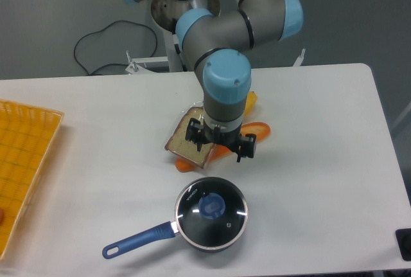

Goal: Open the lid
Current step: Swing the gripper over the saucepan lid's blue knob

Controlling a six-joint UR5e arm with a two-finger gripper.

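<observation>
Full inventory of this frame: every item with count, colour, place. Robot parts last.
lid: 1, clear glass with metal rim and blue knob, seated on the saucepan, front centre
saucepan: 1, dark, blue handle pointing front-left, front centre of table
slice of toast: 1, brown, mid-table, partly under the gripper
orange and yellow pieces: 1 long orange, 1 yellow behind it, under and behind the toast; what they are is unclear
tray: 1, yellow-orange, grid pattern, left table edge
cable: 1, black, behind the table, left
table: 1, white
arm: 1, grey with light blue caps, coming from the back centre
gripper: 1, black, above the toast, holding nothing visible; opening hard to judge
</observation>
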